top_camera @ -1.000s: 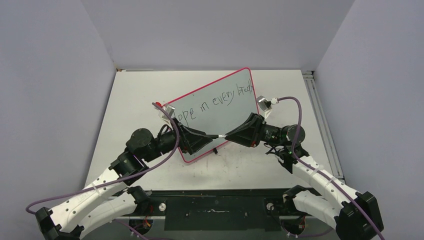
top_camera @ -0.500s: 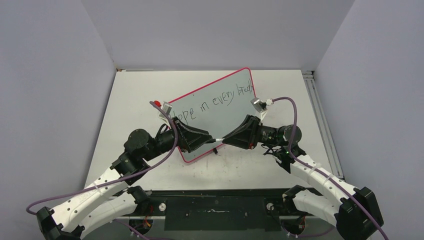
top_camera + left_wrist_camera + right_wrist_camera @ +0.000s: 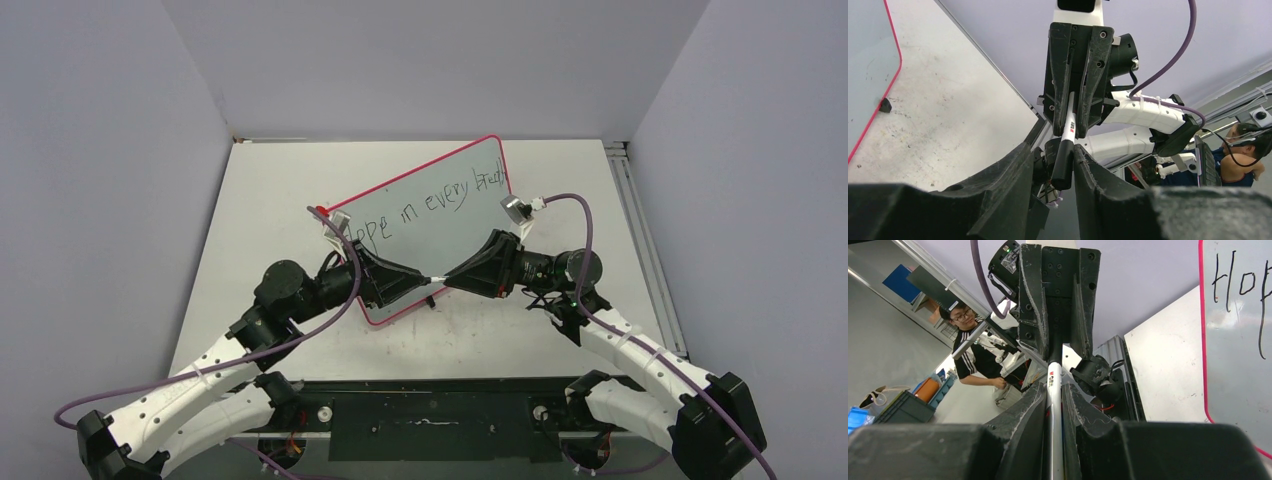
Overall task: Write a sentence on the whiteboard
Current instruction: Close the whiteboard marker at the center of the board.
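Top view: the whiteboard (image 3: 465, 235) lies askew on the table (image 3: 270, 200), the sentence (image 3: 425, 207) running along its far part. The left gripper (image 3: 425, 280) and right gripper (image 3: 450, 277) meet tip to tip above its near edge, a marker pen (image 3: 437, 278) between them.

Left wrist: the left gripper (image 3: 1053, 152) flanks the pen's black cap (image 3: 1063, 167) narrowly – whether it clamps, I cannot tell.

Right wrist: the right gripper (image 3: 1054, 390) is closed on the marker pen's (image 3: 1054, 405) white barrel – "Hop" shows at right.
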